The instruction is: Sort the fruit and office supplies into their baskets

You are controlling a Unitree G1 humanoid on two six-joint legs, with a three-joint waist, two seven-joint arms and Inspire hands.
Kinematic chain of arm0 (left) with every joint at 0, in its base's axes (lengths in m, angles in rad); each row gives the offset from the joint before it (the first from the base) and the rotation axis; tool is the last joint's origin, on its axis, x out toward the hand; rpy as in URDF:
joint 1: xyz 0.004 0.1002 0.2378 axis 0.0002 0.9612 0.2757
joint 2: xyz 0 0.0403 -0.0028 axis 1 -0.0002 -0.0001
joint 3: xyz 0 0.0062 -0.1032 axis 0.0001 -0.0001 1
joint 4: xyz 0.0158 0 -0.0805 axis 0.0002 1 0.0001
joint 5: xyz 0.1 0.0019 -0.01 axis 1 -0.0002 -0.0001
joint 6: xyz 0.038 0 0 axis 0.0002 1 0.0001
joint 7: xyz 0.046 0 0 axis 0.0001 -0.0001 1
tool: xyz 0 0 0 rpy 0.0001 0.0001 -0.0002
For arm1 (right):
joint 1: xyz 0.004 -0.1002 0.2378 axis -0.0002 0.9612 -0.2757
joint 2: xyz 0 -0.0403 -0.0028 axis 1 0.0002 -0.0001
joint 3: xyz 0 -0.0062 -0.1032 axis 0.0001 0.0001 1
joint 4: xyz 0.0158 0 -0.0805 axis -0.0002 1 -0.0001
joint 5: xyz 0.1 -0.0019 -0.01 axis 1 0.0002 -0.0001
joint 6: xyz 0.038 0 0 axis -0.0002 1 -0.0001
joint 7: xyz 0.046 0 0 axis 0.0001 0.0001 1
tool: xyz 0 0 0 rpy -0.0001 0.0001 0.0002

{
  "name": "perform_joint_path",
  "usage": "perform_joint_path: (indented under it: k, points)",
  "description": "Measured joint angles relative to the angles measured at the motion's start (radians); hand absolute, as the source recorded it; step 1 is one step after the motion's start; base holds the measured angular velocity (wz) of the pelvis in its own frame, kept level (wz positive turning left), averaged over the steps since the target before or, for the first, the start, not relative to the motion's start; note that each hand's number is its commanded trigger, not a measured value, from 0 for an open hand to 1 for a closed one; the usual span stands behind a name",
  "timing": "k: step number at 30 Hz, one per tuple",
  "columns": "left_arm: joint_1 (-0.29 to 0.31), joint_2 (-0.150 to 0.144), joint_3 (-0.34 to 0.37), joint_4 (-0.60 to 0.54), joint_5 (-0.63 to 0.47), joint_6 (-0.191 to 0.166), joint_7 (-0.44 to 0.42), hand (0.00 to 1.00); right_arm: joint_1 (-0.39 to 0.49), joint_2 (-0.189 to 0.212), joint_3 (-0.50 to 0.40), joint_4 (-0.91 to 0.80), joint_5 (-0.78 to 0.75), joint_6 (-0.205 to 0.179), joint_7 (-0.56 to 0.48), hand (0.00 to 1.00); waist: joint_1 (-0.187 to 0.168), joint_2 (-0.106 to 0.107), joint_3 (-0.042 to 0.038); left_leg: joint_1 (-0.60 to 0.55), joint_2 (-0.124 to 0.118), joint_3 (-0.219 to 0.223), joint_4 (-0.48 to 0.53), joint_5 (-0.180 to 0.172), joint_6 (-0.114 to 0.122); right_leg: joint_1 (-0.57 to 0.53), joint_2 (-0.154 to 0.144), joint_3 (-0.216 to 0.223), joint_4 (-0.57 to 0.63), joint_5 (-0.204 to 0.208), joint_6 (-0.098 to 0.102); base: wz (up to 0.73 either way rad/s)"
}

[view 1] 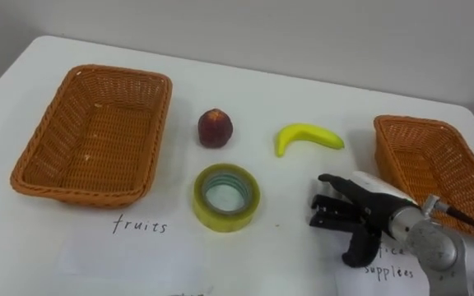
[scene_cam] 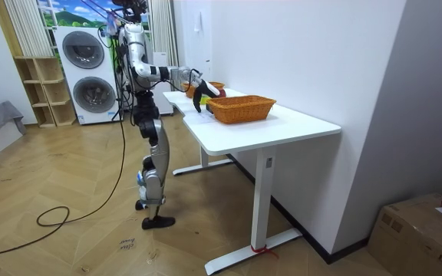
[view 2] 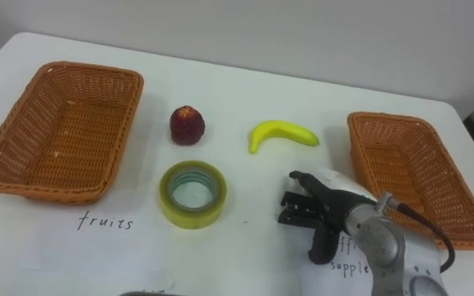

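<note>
One white worktop [view 1: 303,90] carrying red fruit [view 1: 216,128], banana [view 1: 307,137] and yellow tape roll [view 1: 225,219], all between left basket [view 1: 31,177] and right basket [view 1: 401,164]; right hand [view 1: 369,205] beside the latter, fingers [view 1: 329,210] loosely spread, holding nothing.

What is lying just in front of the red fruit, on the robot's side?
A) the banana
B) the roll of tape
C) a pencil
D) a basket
B: the yellow roll of tape lies just on the robot's side of the red fruit; the banana lies off to that fruit's right.
</note>
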Motion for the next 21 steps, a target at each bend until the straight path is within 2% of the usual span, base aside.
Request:
perform_joint_path:
  k: [4,5,6,7,11,16,21]
  points:
    - [0.0,0.0,0.0,-0.006,0.0,0.0,0.0,0.0,-0.001,0.0,0.004,0.0,-0.016,0.0,0.025,0.0,0.001,0.0,0.0,0.0,0.0,0.0,0.002,0.0,0.0,0.0,0.0,0.001,0.0,0.0,0.0,0.0]
    - [0.0,0.0,0.0,-0.007,0.0,0.0,0.0,0.0,-0.003,0.0,0.006,0.0,-0.018,0.0,0.028,0.08,0.001,0.0,0.0,0.0,0.0,0.0,0.001,0.0,0.0,0.0,0.001,0.001,0.001,0.0,0.0,0.0]
    - [0.0,0.0,0.0,-0.009,0.0,0.0,0.0,0.0,-0.005,0.0,0.009,0.0,-0.022,0.001,0.035,0.51,0.001,0.0,0.0001,-0.001,0.0,-0.002,-0.001,0.0,0.0,0.0,0.001,0.0,0.001,0.001,-0.001,0.0]
    - [0.0,0.0,0.0,-0.014,0.0,0.0,0.0,0.0,-0.006,0.0,0.011,0.0,-0.026,0.004,0.041,1.0,0.001,0.0,0.0001,-0.002,0.0,-0.005,-0.003,0.0,0.0,0.0,0.002,-0.001,0.001,0.001,-0.002,0.03]
    - [0.0,0.0,0.0,-0.023,0.0,-0.001,0.001,0.0,-0.011,0.0,0.017,-0.003,-0.041,0.02,0.064,1.0,0.003,0.0,0.0,-0.001,0.0,-0.009,-0.005,0.001,-0.001,0.0,0.002,-0.003,0.002,0.002,-0.003,0.01]
    - [0.002,0.002,0.0,-0.033,0.0,-0.001,0.006,0.0,-0.047,0.011,0.019,0.0,-0.064,0.04,0.036,1.0,0.003,0.0,-0.0003,-0.003,-0.001,-0.017,-0.006,0.002,-0.001,0.0,0.002,-0.009,0.002,0.002,-0.003,0.03]
    - [0.004,0.002,-0.001,-0.043,-0.003,-0.002,0.008,0.0,-0.046,0.02,0.019,0.001,-0.076,0.042,0.017,1.0,0.003,-0.002,-0.0022,-0.002,-0.001,-0.02,0.0,0.002,0.0,0.001,0.001,-0.01,-0.001,0.002,-0.003,0.01]
